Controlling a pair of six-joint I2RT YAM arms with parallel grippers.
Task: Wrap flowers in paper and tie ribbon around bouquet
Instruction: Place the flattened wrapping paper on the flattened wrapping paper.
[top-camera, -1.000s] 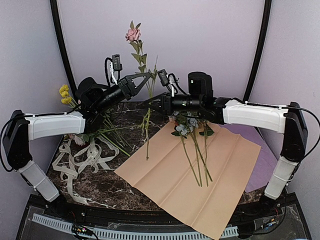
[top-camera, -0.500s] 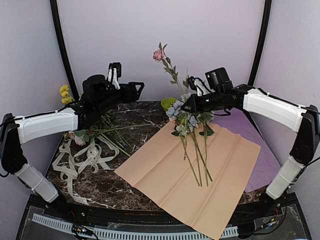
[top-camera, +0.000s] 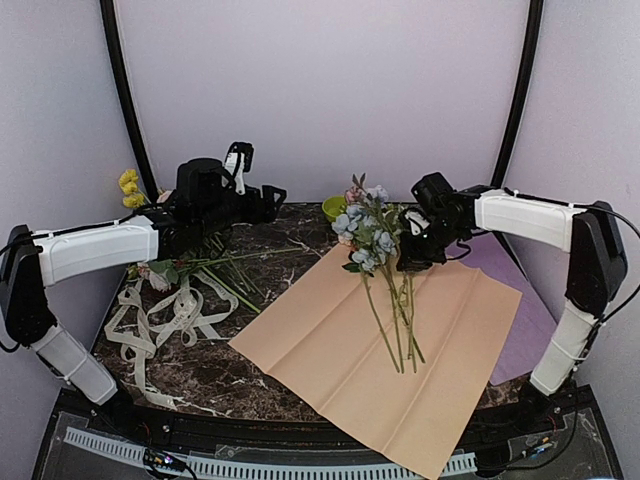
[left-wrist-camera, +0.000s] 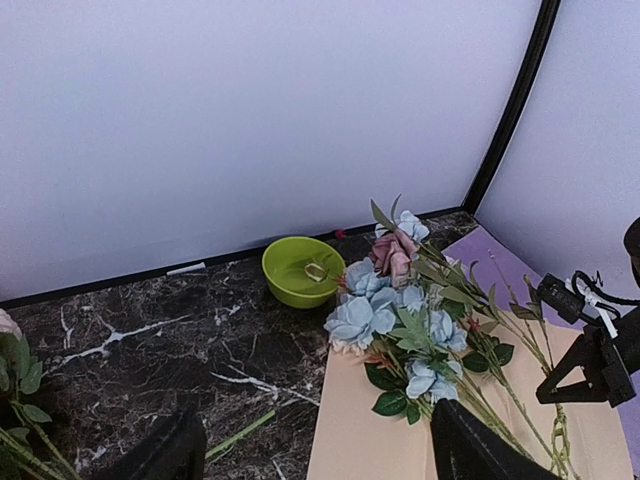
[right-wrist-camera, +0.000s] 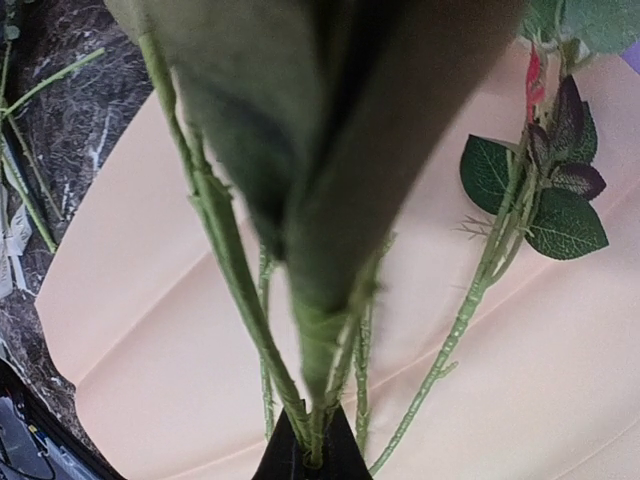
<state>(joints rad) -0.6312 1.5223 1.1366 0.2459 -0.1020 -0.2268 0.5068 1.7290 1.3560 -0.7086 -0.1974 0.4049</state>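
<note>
Flowers (top-camera: 380, 243) lie on the peach-tan paper (top-camera: 330, 370) with their long axis running near to far. The bare green stem ends point toward the near edge of the bench (top-camera: 200, 370), slanting a little to the right. The blue and pink blooms are at the far end, about level with the paper's far edge. The paper is creased and lies cornerwise (its nearest corner reaches out past the bench's near edge). A purple sheet (top-camera: 525, 330) shows from under its right side.

On the left, a cream ribbon (top-camera: 150, 325) lies in loose loops on the dark marble, apart from the paper.

Farther back, the right hand (top-camera: 408, 256) is low over the paper, just right of the blooms. The right wrist view shows its fingertips clenched on one green stem of the flowers, and a leaf close to the lens blurs the upper middle of that picture. That stem is lifted off the paper where the fingertips hold it.

More sprays (top-camera: 215, 262) lie heaped on the bench at the left, under the left arm, with yellow blooms at their far left. The left hand (top-camera: 272, 195) hangs above the bench beyond them, jaws spread wide and grasping nothing.

A lime-green bowl (left-wrist-camera: 300, 270) stands farthest back, just behind the blooms.
</note>
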